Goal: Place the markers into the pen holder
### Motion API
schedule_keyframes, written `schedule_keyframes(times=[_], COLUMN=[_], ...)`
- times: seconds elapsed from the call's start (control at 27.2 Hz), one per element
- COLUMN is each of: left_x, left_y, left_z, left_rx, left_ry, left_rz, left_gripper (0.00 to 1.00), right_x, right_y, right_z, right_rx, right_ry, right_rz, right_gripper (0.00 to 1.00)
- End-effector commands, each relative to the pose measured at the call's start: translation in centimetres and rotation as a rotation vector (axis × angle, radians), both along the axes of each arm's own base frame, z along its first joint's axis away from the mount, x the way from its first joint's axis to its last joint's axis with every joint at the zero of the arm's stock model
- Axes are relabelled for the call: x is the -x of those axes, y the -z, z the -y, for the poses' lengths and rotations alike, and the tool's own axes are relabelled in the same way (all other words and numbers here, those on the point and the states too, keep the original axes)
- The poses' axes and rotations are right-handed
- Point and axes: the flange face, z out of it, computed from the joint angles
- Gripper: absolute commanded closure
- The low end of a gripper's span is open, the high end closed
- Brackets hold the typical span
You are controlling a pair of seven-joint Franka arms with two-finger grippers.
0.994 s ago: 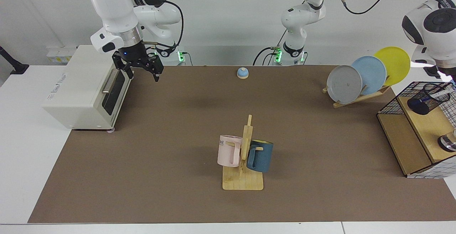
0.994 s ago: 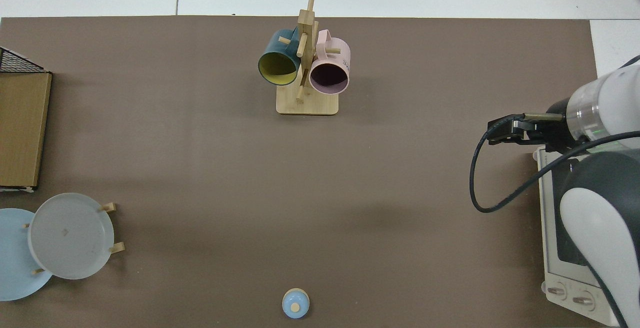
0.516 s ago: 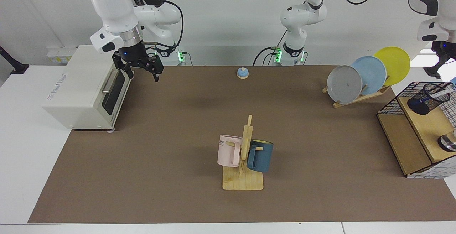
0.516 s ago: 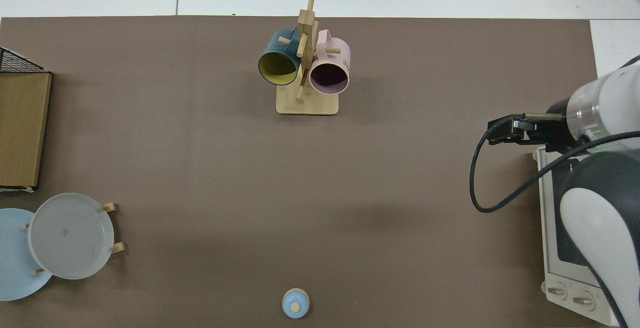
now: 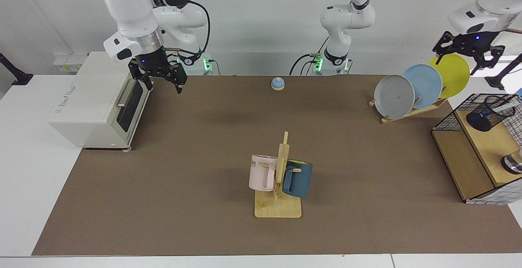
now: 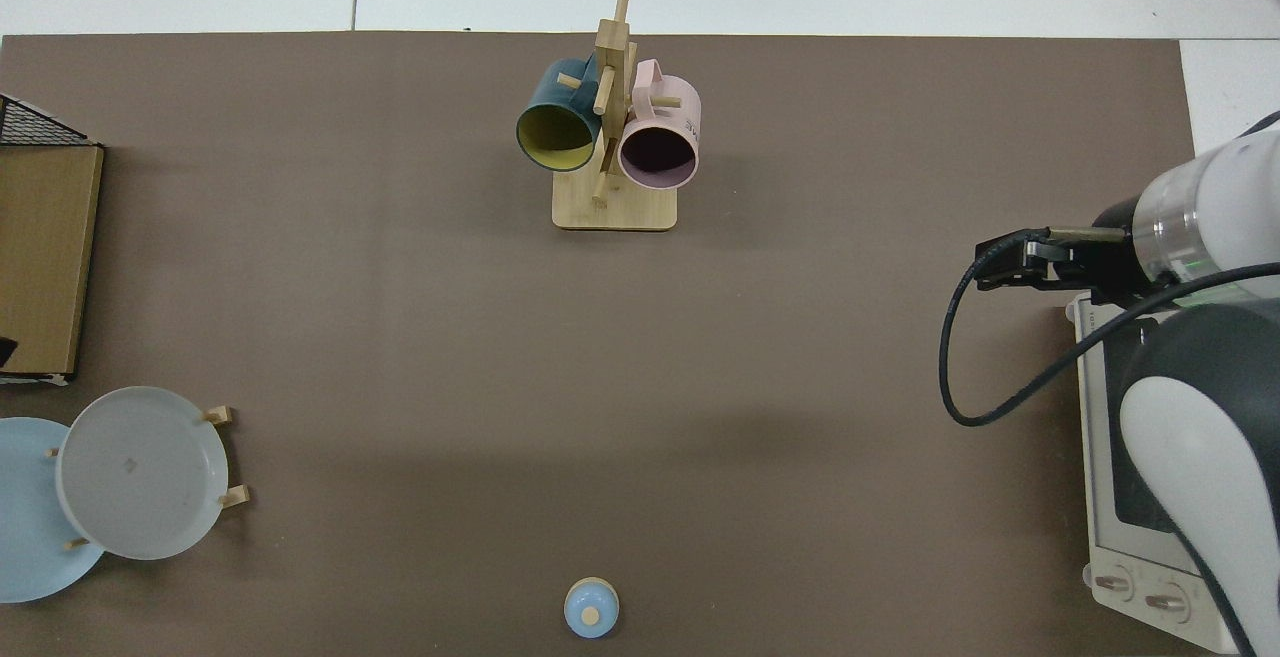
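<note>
The pen holder [image 5: 487, 115], a small black mesh cup, stands on the wooden shelf at the far right of the facing view. A marker [image 5: 509, 103] with a white barrel leans inside it, its top poking over the rim. My left gripper [image 5: 463, 58] hangs open and empty high above the yellow plate, well up and back from the holder. By the toaster oven door, my right gripper [image 5: 164, 85] waits open with nothing in it; the top view shows this right gripper [image 6: 990, 272] at the right edge. The holder and the marker lie outside the top view.
A toaster oven [image 5: 94, 100] sits at the left. A wooden mug tree [image 5: 281, 166] holds a pink mug and a dark blue mug mid-table. A plate rack [image 5: 410, 90] with three plates stands back right, a small bell [image 5: 277, 83] at the back. A wire-grid shelf [image 5: 461, 166] occupies the right edge.
My left arm has moved away from the pen holder and swung level over the plates. The marker stays in the holder. The right arm has not moved.
</note>
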Motion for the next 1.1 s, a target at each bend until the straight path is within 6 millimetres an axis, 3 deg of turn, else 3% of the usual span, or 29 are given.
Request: schedule_keyframes(times=[0.0,0.15,0.29,0.88,1.07], left_x=[0.6,0.6,0.3,0.0,-0.7], left_y=[-0.4,-0.5,-0.3,-0.9,-0.3], left_z=[3.2,6.4,8.0,8.6,8.5], left_rx=[0.035,0.049,0.059,0.090,0.084], left_ry=[-0.103,-0.150,-0.191,-0.236,-0.230], left_rz=[-0.012,-0.003,0.000,0.047,0.045], left_gripper=[0.00,0.00,0.00,0.00,0.00], right_x=[0.0,0.0,0.0,0.0,-0.1], right_y=[-0.3,-0.3,-0.3,-0.3,-0.2], right_z=[0.1,0.1,0.1,0.1,0.1], right_rx=[-0.012,-0.012,-0.012,-0.012,-0.012], right_ry=[0.021,0.021,0.021,0.021,0.021], right_rz=[0.010,0.010,0.010,0.010,0.009], right_gripper=[0.00,0.00,0.00,0.00,0.00])
